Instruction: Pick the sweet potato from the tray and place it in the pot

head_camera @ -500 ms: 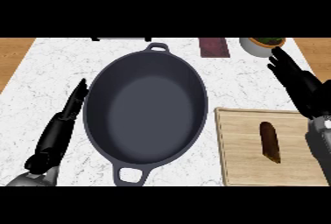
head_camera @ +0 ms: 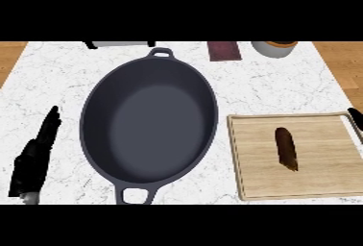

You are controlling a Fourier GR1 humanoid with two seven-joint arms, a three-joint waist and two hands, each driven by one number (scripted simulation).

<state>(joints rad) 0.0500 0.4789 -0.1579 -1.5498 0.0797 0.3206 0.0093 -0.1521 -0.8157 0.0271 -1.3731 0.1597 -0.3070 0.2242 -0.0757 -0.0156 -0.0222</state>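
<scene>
A dark brown sweet potato [head_camera: 285, 148] lies lengthwise near the middle of the wooden tray [head_camera: 319, 187] at the right of the counter. To its left sits the big dark oval pot [head_camera: 149, 126], with nothing inside and a handle at each end. My left hand [head_camera: 37, 156] rests open on the counter left of the pot, fingers straight and pointing away. Of my right hand [head_camera: 355, 115] only a black tip shows at the right edge, just above the tray's far right corner.
Along the far edge of the white marble counter stand a dark red-brown block [head_camera: 224, 50], a grey cup with a brown rim [head_camera: 275, 48] and a grey and black object [head_camera: 119, 44]. Wooden floor shows beyond both far corners.
My right hand has drawn back to the right, almost out of view; earlier its fingers stretched above the tray. The view sits slightly lower over the counter. The left hand has shifted left.
</scene>
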